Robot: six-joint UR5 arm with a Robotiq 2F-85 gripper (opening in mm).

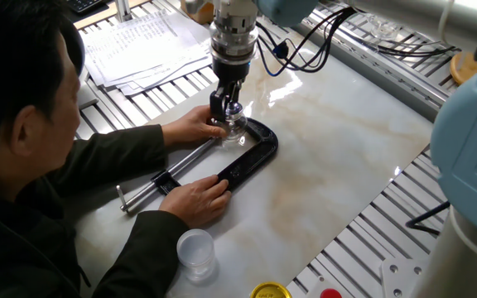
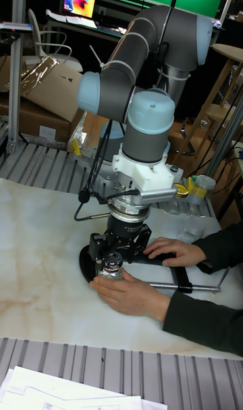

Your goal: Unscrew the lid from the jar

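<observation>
The tool (image 1: 228, 106) points straight down over the jar (image 1: 235, 130), its two black fingers (image 2: 96, 249) standing on either side of the lid (image 2: 112, 259) at the jar's top. In the tall fixed view the fingers flank the silvery cap closely, but whether they press on it or stand just off it I cannot tell, so the tool's state stays uncertain.

The jar stands upright on the marble bench (image 1: 338, 157), seated in the curved end of a black C-clamp (image 1: 251, 157) that lies flat, its long screw rod (image 1: 160, 178) running toward the person. One of the person's hands (image 1: 190, 126) cups the jar's side from the near edge, touching it; the other hand (image 1: 195, 199) rests on the straight bar of the clamp.

Nearer the front edge of the bench stands a frosted clear cup (image 1: 195, 252), well apart from the clamp, and a gold-yellow lid (image 1: 270, 291) lies at the bottom edge. Printed papers (image 1: 143, 45) lie on the slatted frame behind the person's shoulder
</observation>
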